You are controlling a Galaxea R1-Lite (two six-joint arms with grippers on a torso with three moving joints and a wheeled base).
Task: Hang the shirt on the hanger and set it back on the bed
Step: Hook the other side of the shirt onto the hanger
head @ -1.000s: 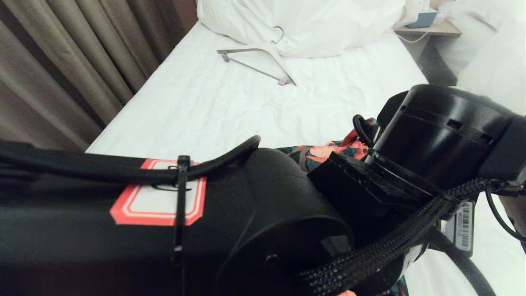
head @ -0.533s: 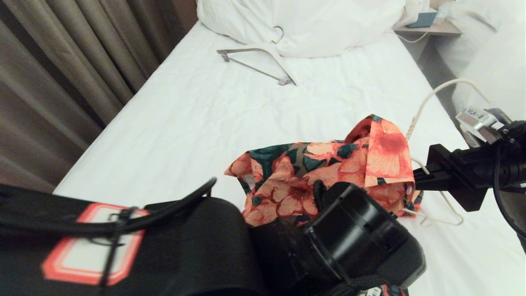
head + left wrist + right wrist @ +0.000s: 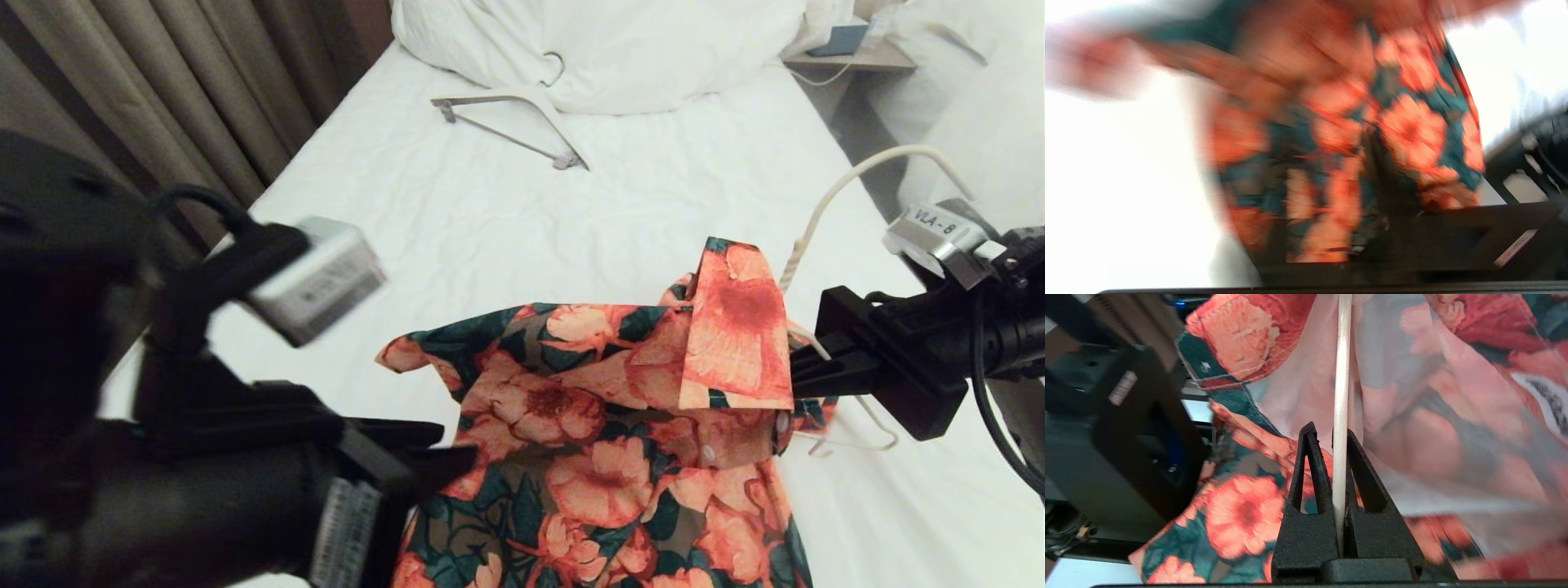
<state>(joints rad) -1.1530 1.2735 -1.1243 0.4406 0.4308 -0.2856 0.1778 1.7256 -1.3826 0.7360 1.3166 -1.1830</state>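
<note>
1. The right gripper (image 3: 1333,457) pinches the thin cream hanger (image 3: 1341,396) rod tight, at the right side of the flowery shirt (image 3: 620,425).
2. The shirt hangs on the hanger, lifted above the white bed (image 3: 506,220).
3. The left gripper (image 3: 457,457) touches the shirt's left edge; I cannot tell its grip.
4. A thicker grey hanger (image 3: 522,122) lies far up the bed from the shirt, beside the duvet (image 3: 620,49).

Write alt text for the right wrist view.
The right gripper is shut on the hanger, whose cream rod runs straight up between its black fingers. The shirt drapes around the rod, showing its pale inside.
</note>
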